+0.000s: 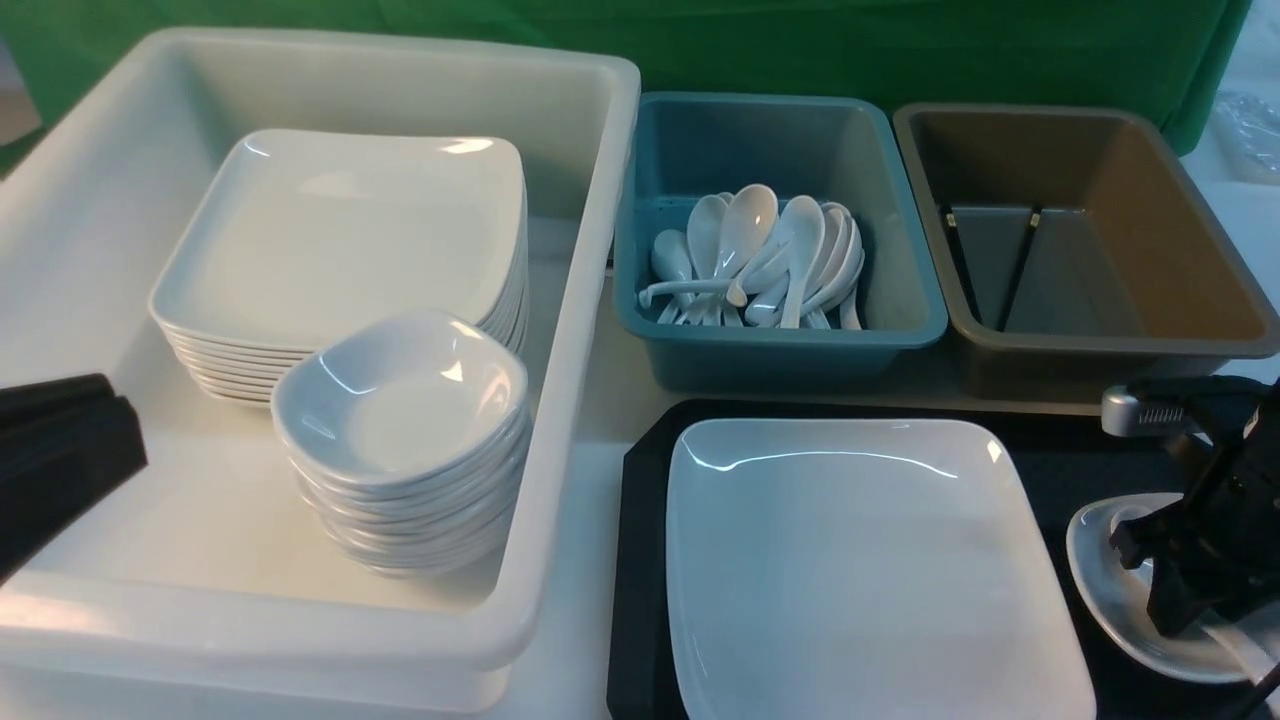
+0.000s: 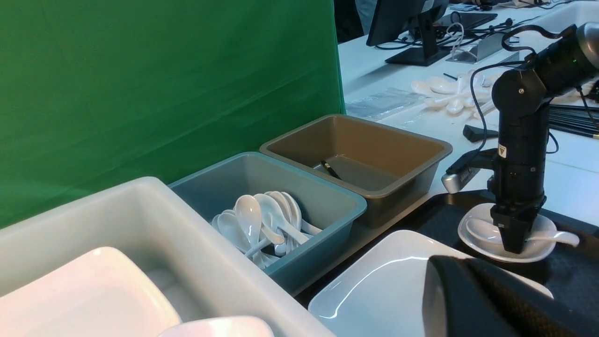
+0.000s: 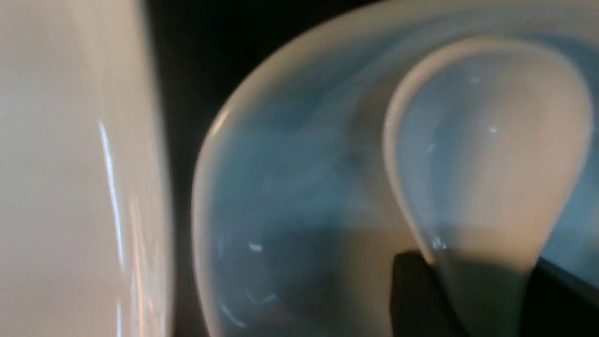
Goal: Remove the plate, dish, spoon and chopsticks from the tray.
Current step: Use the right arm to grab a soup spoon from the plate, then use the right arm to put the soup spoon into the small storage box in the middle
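Right gripper (image 2: pixel 513 245) down in dish (image 2: pixel 533 256) on tray (image 2: pixel 571 281), apparently pinching spoon (image 2: pixel 482 230) at neck. Spoon axis crosswise: bowl one side of gripper, handle other. Left gripper (image 1: pixel 120 430) clenched, empty, well apart; right arm nearer.

Plate (image 1: pixel 870 570), 5 o'clock in front view: glossy white, plain. Dish (image 1: pixel 1100 560), 4 o'clock: white, blue-grey sheen. Spoon (image 3: pixel 491 154): white, no pattern. Tray (image 1: pixel 640 560): black. Chopsticks (image 1: pixel 1018 270): black w/ gold band each. Teal bin (image 1: pixel 660 330), 12 o'clock; spoon pile (image 1: pixel 760 255) in it white. Brown bin (image 1: pixel 1230 320), 2 o'clock, greyer floor. Tub (image 1: pixel 590 300), 9 o'clock: white; plate stack (image 1: pixel 340 230) & dish stack (image 1: pixel 400 400) white, plain. Backdrop (image 1: pixel 900 50): green. R gripper (image 2: pixel 514 241), L gripper (image 1: pixel 118 425): black.
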Controlling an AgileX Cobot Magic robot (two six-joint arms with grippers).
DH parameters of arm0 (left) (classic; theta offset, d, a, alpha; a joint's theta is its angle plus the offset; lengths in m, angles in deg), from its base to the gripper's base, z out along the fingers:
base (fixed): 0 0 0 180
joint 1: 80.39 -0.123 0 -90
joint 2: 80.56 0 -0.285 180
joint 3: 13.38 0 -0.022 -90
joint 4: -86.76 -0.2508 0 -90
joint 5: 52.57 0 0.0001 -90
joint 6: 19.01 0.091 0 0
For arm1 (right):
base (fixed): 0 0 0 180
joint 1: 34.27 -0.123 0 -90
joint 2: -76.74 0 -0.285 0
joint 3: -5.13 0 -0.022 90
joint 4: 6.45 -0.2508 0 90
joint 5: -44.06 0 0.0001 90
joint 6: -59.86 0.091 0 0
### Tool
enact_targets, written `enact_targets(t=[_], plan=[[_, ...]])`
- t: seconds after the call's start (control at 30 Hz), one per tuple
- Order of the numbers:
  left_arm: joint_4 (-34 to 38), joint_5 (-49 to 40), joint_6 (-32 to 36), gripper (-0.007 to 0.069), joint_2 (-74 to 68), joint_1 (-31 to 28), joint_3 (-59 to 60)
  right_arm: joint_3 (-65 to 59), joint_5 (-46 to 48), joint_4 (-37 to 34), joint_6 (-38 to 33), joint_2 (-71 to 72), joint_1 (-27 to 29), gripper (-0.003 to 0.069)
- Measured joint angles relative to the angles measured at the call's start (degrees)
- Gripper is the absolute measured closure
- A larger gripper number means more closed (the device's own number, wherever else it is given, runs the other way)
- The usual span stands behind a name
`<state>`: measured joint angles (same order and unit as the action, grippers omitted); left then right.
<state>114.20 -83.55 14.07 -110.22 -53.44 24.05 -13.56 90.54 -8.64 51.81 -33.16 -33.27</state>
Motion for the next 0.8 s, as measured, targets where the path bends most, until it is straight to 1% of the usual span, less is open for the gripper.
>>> enact_targets(t=[0.03,0.17,0.23,0.3,0.33,0.37,0.43,0.47,0.53,0.57,0.63,0.67,0.7,0.8], plan=[[0.0,0.2,0.0,0.0608,0.0,0.0,0.0,0.0,0.3,-0.4,-0.6,0.0,0.0,0.0422],[0.0,0.7,0.8,0.0608,0.0,0.0,0.0,0.0,1.0,-1.8,-1.6,1.2,0.0,0.0422],[0.0,0.8,1.4,0.0608,0.0,0.0,0.0,0.4,3.0,-2.6,-1.6,4.3,-0.5,0.0422],[0.0,1.0,1.6,0.0608,0.0,0.0,0.0,1.6,5.4,-3.6,-1.5,8.1,-2.0,0.0422],[0.0,1.1,1.6,0.0608,0.0,0.0,0.0,2.7,5.6,-4.8,-1.5,10.6,-3.8,0.0422],[0.0,1.1,1.6,0.0608,0.0,0.0,0.0,2.9,5.6,-5.1,-1.5,11.0,-4.1,0.0422],[-0.3,1.1,1.7,0.0608,0.0,0.0,0.0,6.6,0.2,-10.2,-2.1,15.3,-8.6,0.0422],[-0.4,1.1,1.7,0.0608,0.0,0.0,0.0,8.1,-3.4,-11.9,-2.3,15.9,-10.0,0.0422],[-0.4,1.1,1.7,0.0608,0.0,0.0,0.0,11.6,-9.4,-15.4,-2.7,15.4,-12.6,0.0422],[-0.4,1.1,1.7,0.0608,0.0,0.0,0.0,15.1,-14.3,-17.4,-2.9,13.8,-14.4,0.0422],[-0.4,1.1,1.7,0.0608,0.0,0.0,0.0,20.3,-21.0,-19.9,-3.1,9.3,-16.0,0.0422],[-0.4,1.1,1.7,0.0608,0.0,0.0,0.0,20.8,-21.7,-20.3,-3.1,8.1,-16.2,0.0422],[-0.4,1.1,1.7,0.0608,0.0,0.0,0.0,25.0,-25.8,-21.0,-2.6,3.8,-16.7,0.0422],[-0.4,1.0,1.7,0.0608,0.0,0.0,0.0,30.7,-30.7,-21.4,-0.6,-4.2,-16.7,0.0419]])
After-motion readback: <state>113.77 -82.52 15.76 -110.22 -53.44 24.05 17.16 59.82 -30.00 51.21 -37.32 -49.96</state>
